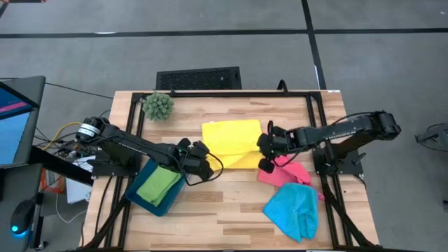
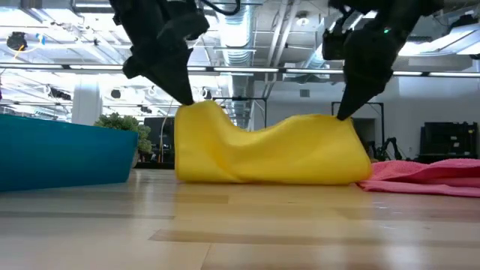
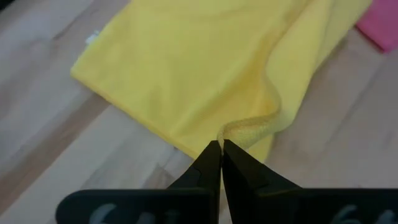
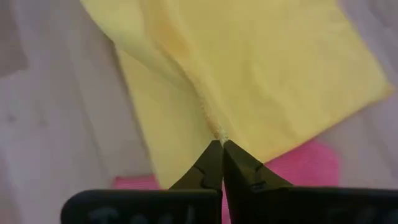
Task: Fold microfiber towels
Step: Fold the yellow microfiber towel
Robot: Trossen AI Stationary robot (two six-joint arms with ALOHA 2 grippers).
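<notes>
Grey floor (image 1: 210, 42) with black lines, pipework ceiling (image 2: 255, 30).

The left gripper (image 3: 221, 148) pinches a raised corner of the yellow towel (image 3: 205, 68) above the wooden table (image 3: 56, 162).

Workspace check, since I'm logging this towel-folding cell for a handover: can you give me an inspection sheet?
Surface: wooden table, bare boards at the near side.
Job's things: yellow towel mid-table, lifted at two corners; pink towel lying partly under it; light blue towel crumpled; green towel folded in the teal tray.
Clutter: spiky plant ball at the far left corner.
Grippers: left tool shut on the yellow towel's corner; right tool shut on its other corner.
Cables: loose bundle beside the left arm's base.
Surroundings: monitor at left, grey floor.
</notes>
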